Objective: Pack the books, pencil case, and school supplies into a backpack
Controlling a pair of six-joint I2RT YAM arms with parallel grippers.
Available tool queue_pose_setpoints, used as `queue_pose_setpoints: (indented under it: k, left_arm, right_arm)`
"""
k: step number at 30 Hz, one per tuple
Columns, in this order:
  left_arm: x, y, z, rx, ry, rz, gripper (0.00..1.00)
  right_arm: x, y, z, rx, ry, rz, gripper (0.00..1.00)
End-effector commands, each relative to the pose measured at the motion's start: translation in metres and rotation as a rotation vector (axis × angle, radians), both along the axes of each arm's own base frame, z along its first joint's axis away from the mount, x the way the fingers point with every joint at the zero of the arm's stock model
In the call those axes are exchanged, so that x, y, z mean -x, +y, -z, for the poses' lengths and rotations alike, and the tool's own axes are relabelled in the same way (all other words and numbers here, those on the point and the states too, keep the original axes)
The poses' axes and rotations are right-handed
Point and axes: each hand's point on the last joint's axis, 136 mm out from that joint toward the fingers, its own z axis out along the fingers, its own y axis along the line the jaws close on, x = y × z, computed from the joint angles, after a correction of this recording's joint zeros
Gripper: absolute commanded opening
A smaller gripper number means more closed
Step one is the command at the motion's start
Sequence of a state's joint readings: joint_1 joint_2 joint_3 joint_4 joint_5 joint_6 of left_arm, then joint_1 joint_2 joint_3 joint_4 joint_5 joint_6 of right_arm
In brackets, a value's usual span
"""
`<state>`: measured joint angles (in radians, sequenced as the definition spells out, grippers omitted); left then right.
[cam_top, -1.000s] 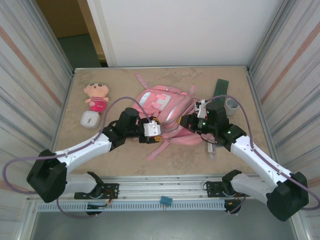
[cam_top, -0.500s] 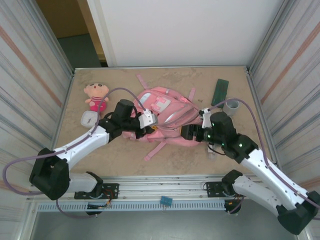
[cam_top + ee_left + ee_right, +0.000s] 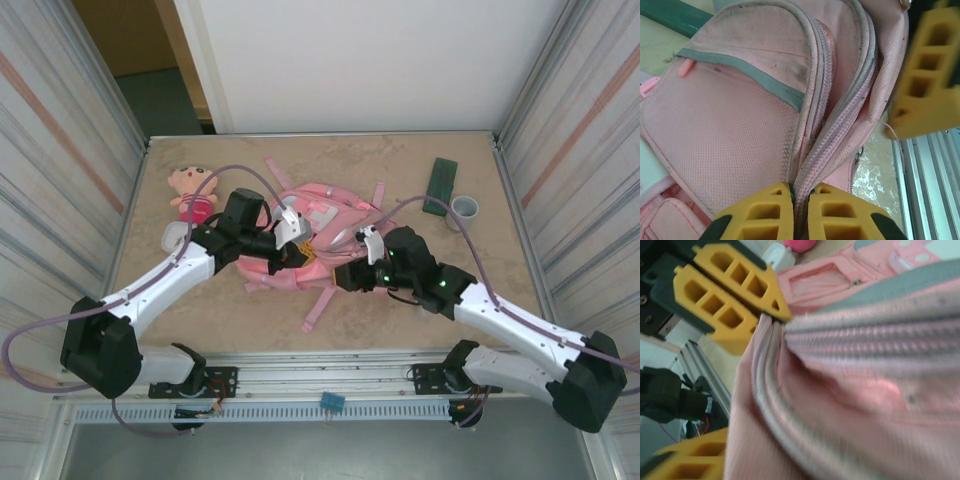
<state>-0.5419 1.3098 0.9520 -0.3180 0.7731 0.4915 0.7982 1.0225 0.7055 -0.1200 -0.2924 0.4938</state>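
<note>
The pink backpack (image 3: 322, 232) lies mid-table, bunched up between both arms. My left gripper (image 3: 288, 238) is at its left side. In the left wrist view that gripper (image 3: 801, 196) is shut on the backpack's (image 3: 740, 125) zipper edge, pink fabric pinched between its yellow fingers. My right gripper (image 3: 347, 276) presses against the backpack's near right side. One of its yellow fingers (image 3: 685, 460) shows beside blurred pink fabric (image 3: 865, 390); its other finger is hidden. The dark green pencil case (image 3: 440, 185) lies at the far right. The books and school supplies are out of view.
A pink-and-tan plush doll (image 3: 192, 194) and a small white box (image 3: 174, 236) sit at the left. A grey ring-shaped cylinder (image 3: 463, 209) stands near the pencil case. Loose pink straps (image 3: 322, 306) trail toward the near edge. Metal walls close in both sides.
My left gripper has shut on the backpack's edge and pulled it upward. The right arm has swung left and nearer, now against the backpack's near side. The backpack has shifted left and bunched.
</note>
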Motion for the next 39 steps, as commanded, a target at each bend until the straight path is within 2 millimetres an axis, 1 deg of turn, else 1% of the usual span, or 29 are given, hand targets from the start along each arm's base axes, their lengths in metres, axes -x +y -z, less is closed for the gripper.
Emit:
queue_pose_setpoints:
  k: [1,2,3,6,9,10,11,15,17,20,22,25,27,29,33,36,39]
  left_arm:
    - [0.001,-0.006,-0.039,0.097,-0.041,0.022,0.16]
    - [-0.001,-0.004,-0.04,0.096,-0.069,-0.003,0.24]
    - [-0.003,-0.001,-0.042,0.096,-0.11,-0.036,0.32]
    - [-0.006,0.01,-0.048,0.084,-0.289,-0.138,0.49]
    - [-0.003,0.021,-0.054,0.053,-0.49,-0.211,0.56]
    - [0.003,0.022,-0.053,0.039,-0.563,-0.214,0.57]
    - [0.01,0.021,-0.054,0.027,-0.65,-0.195,0.58]
    - [0.03,0.016,-0.031,-0.062,-0.861,-0.108,0.58]
    - [0.029,0.016,-0.018,-0.105,-0.916,-0.097,0.57]
    - [0.025,0.015,-0.004,-0.138,-0.955,-0.087,0.57]
    - [0.023,0.013,0.001,-0.145,-0.966,-0.077,0.57]
    - [0.013,0.012,0.002,-0.154,-0.993,-0.118,0.57]
    - [0.011,0.012,-0.001,-0.142,-1.001,-0.128,0.57]
    - [0.006,0.015,-0.005,-0.123,-0.99,-0.159,0.55]
    - [0.006,0.02,-0.01,-0.085,-0.981,-0.184,0.54]
    - [0.003,0.024,-0.008,-0.095,-0.987,-0.196,0.54]
    - [-0.009,0.029,-0.004,-0.13,-1.001,-0.251,0.52]
  right_arm:
    - [-0.019,0.013,-0.049,-0.148,-0.042,0.049,0.07]
    - [-0.023,0.012,-0.055,-0.18,-0.01,0.076,0.01]
    - [-0.026,0.012,-0.061,-0.213,0.018,0.099,0.0]
    - [-0.029,0.014,-0.081,-0.295,0.057,0.118,0.0]
    - [-0.032,0.017,-0.092,-0.317,0.091,0.131,0.0]
    - [-0.033,0.018,-0.094,-0.313,0.102,0.137,0.0]
    - [-0.034,0.02,-0.095,-0.309,0.113,0.139,0.0]
    - [-0.04,0.024,-0.095,-0.308,0.144,0.146,0.0]
    - [-0.041,0.027,-0.095,-0.302,0.154,0.143,0.0]
    - [-0.041,0.028,-0.097,-0.303,0.156,0.135,0.0]
    - [-0.042,0.028,-0.098,-0.303,0.158,0.134,0.0]
    - [-0.042,0.028,-0.099,-0.305,0.165,0.124,0.0]
    - [-0.042,0.028,-0.099,-0.305,0.172,0.12,0.0]
    - [-0.042,0.028,-0.1,-0.31,0.177,0.111,0.0]
    - [-0.04,0.03,-0.104,-0.32,0.186,0.096,0.0]
    - [-0.038,0.033,-0.107,-0.338,0.2,0.077,0.0]
    - [-0.034,0.039,-0.11,-0.359,0.225,0.047,0.0]
